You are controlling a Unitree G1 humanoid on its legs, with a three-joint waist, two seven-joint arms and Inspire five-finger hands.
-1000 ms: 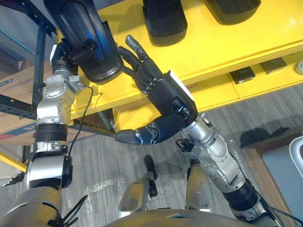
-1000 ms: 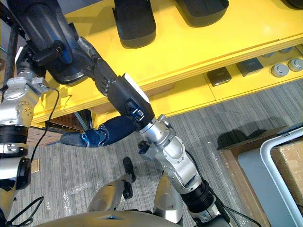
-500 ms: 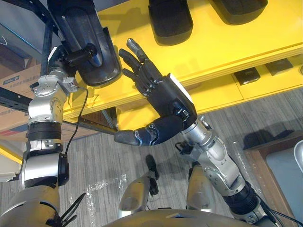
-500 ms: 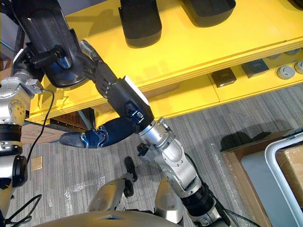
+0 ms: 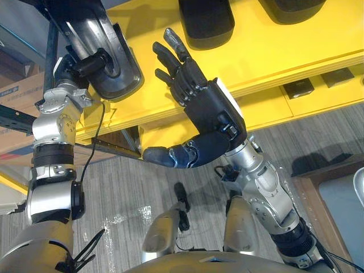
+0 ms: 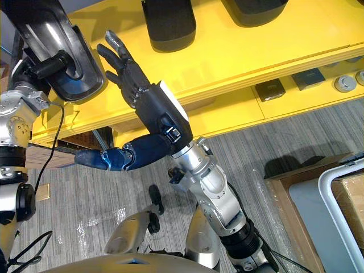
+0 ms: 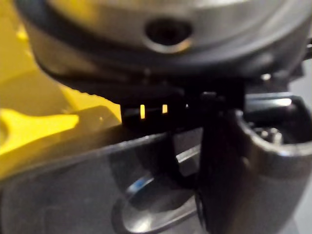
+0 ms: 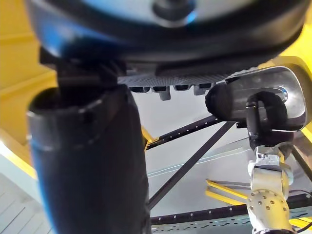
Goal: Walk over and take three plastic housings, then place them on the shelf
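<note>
My left hand [image 5: 86, 61] is shut on a long black plastic housing [image 5: 116, 65], holding it tilted over the left end of the yellow shelf [image 5: 273, 51]. In the left wrist view the housing's glossy shell [image 7: 87, 190] lies right against the hand. My right hand [image 5: 207, 108] is open beside that housing, fingers straight and pointing up the shelf, thumb spread out below, holding nothing. Its wrist view looks across to the held housing [image 8: 265, 100]. Two more black housings [image 5: 206, 23] [image 5: 290, 8] lie farther back on the shelf.
A lower yellow shelf holds small dark boxes [image 5: 298, 88] and round grey parts [image 6: 342, 84]. A dark rack upright [image 5: 51, 51] and a cardboard box [image 5: 17, 94] are at the left. A brown crate with a white frame [image 6: 341, 187] stands on the floor at lower right.
My right hand has moved only slightly, with a gap between it and the held housing. The left hand has carried the housing a little way, still over the shelf.
</note>
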